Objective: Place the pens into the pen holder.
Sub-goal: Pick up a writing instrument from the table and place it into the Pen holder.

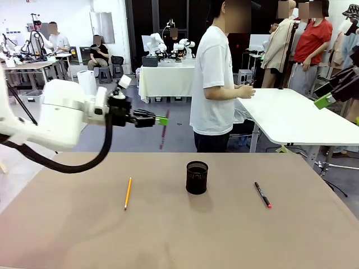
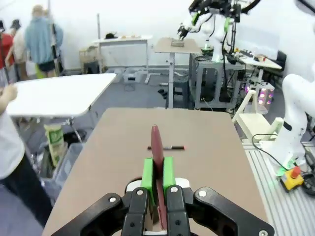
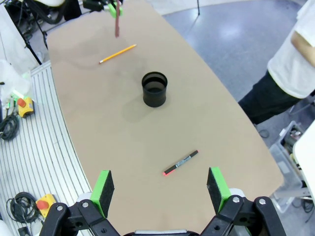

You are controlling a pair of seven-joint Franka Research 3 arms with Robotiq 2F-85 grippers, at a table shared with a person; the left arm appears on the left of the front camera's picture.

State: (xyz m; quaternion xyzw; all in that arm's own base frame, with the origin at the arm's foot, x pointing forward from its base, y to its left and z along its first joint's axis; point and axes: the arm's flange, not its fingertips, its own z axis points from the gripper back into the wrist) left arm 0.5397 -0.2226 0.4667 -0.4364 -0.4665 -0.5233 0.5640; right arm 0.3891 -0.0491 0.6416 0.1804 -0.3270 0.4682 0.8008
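Observation:
High over the table's left half, my left gripper (image 1: 160,120) is shut on a dark reddish pen (image 1: 164,136) that hangs down from its green pads; in the left wrist view that pen (image 2: 156,157) stands clamped between the pads (image 2: 147,173). The black mesh pen holder (image 1: 197,177) stands mid-table, upright and apart from both grippers. To its left a yellow pencil (image 1: 128,193) lies flat, and to its right a black marker (image 1: 262,194) with a red tip. My right gripper (image 3: 161,184) is open high up, off to the right of the marker (image 3: 180,162), with nothing between its fingers.
A person in a white T-shirt (image 1: 214,84) stands at the far side, turned toward a white table (image 1: 297,115) at the right. The brown tabletop (image 1: 168,235) has free room in front of the holder. A red emergency button (image 3: 44,201) sits off the table's edge.

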